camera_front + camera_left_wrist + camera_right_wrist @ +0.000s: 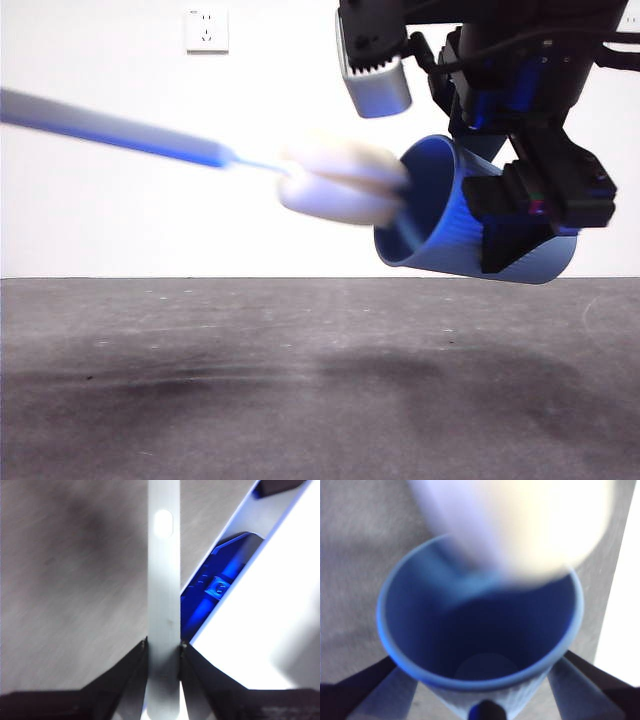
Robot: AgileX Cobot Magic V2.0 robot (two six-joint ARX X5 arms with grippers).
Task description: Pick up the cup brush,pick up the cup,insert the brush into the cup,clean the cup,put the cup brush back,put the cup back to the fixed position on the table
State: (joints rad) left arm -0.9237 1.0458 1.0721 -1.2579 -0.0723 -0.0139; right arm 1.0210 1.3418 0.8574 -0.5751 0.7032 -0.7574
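My right gripper (525,225) is shut on the blue ribbed cup (440,215) and holds it tilted on its side above the table (300,380), mouth facing left. In the right wrist view I look into the cup (480,645). My left gripper (164,652) is shut on the cup brush's grey handle (164,580). In the front view the handle (110,128) slants in from the upper left, and the blurred cream sponge head (340,185) is at the cup's mouth. The sponge head (530,525) shows large and blurred over the rim.
A white wall socket (207,30) is on the back wall. The right arm's camera housing (375,75) hangs above the cup. Dark shadows lie on the table under the cup and brush.
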